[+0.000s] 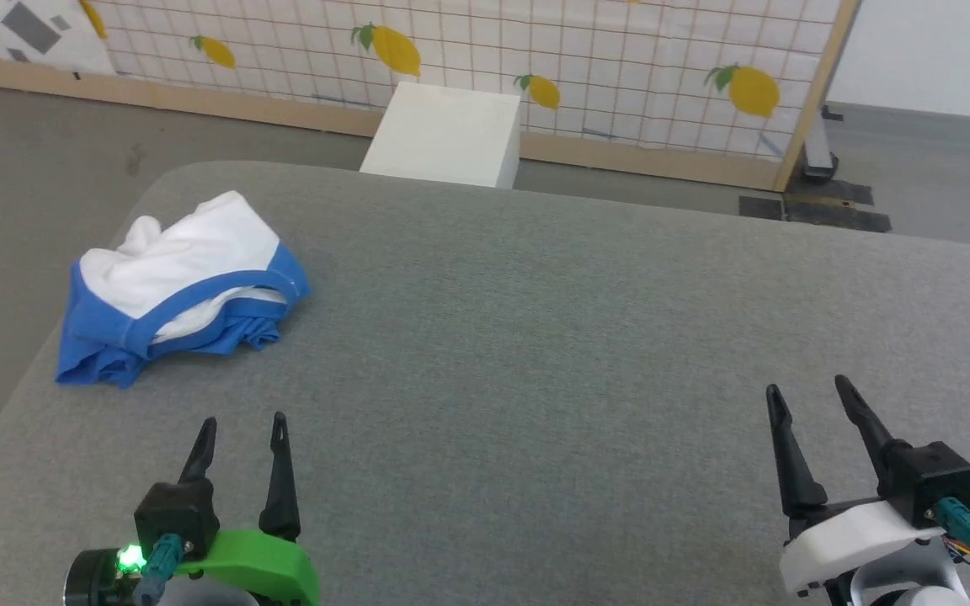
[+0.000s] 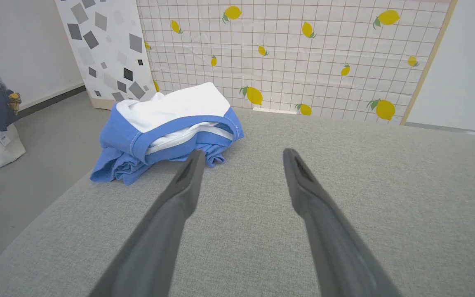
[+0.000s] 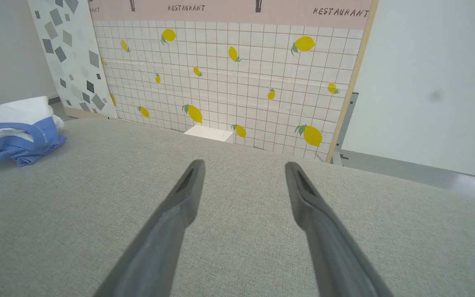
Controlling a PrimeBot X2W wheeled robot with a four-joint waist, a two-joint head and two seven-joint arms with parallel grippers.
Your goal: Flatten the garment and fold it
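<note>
Your left gripper (image 1: 244, 419) sits at the lower left of the head view, its two dark fingers pointing up and forward with a clear gap between them. Its green mount (image 1: 258, 572) carries a lit green light (image 1: 128, 556). Your right gripper (image 1: 807, 385) is at the lower right on a white mount (image 1: 847, 539), fingers spread and leaning slightly left. In each wrist view the fingers rise in a wide V, tips well apart.
</note>
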